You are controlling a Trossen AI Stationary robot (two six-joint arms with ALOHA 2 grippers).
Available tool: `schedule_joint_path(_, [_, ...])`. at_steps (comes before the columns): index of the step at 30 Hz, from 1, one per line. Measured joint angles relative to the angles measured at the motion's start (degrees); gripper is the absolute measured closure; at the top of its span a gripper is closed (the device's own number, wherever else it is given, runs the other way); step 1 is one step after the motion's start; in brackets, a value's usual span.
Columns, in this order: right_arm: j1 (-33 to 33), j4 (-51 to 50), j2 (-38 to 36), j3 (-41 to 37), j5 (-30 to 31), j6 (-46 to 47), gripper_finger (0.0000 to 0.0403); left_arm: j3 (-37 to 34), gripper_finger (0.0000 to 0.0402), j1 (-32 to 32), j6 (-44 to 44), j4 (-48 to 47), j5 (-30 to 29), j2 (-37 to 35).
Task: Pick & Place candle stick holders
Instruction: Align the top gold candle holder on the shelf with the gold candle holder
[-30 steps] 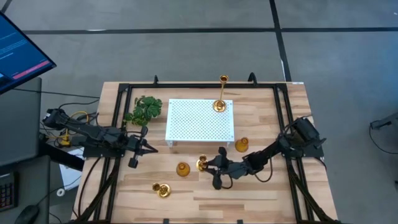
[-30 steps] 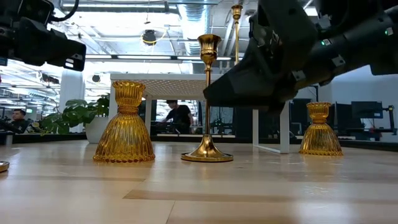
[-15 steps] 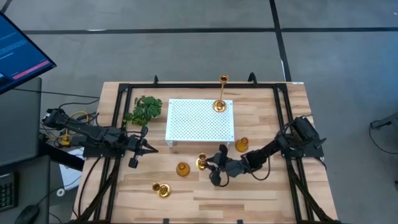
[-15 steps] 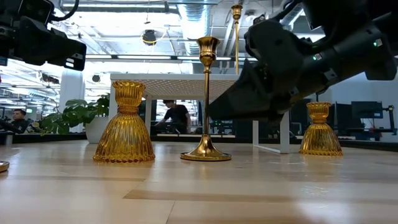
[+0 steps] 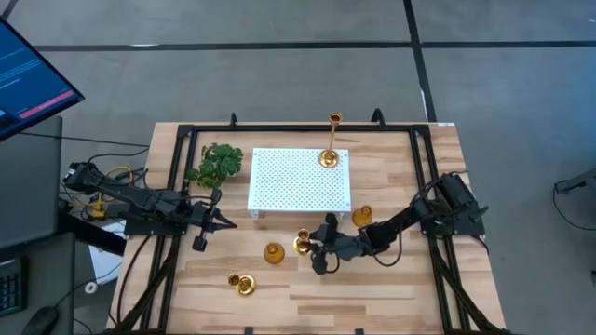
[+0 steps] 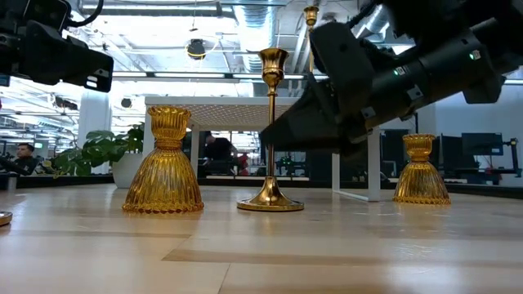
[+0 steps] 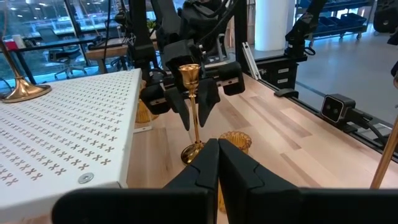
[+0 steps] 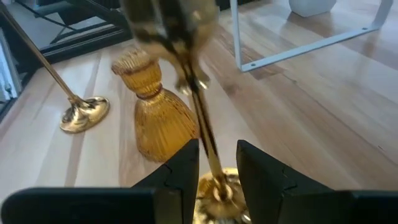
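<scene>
A slim-stemmed gold holder (image 5: 302,244) stands upright on its round base on the table, near the white tray. My right gripper (image 5: 314,247) is open, with one finger on each side of the holder's stem (image 8: 205,134) and not touching it. Two squat amber holders (image 5: 273,252) (image 5: 362,217) stand on the table. A tall slim holder (image 5: 329,156) stands on the tray's far right corner. Another slim holder (image 5: 242,284) stands upright near the front. My left gripper (image 5: 221,221) is shut and empty, left of the tray.
The white perforated tray (image 5: 298,179) stands on legs in the table's middle. A green leafy potted plant stands at the tray's far left. A black frame (image 5: 177,186) runs along the table's edges. Bare wood lies at the front right.
My right gripper has gone toward the table's left edge, still open, closing in on the slim holder until its fingers stand on either side of the stem.
</scene>
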Motion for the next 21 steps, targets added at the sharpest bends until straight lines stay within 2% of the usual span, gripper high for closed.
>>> schedule_joint_path(7, [-0.2,-3.1,0.0,1.3,-0.1,0.1,0.0316,0.0,0.0394,0.0,0.0,0.0,0.0,0.0])
schedule_joint_path(15, [-0.2,-3.0,-0.1,1.4,0.2,-0.1,0.039,0.0,0.0394,0.0,0.0,0.0,0.0,0.0])
schedule_joint_path(21, [0.1,-3.0,-0.1,1.4,0.3,0.0,0.0387,0.0,0.0394,0.0,0.0,0.0,0.0,0.0])
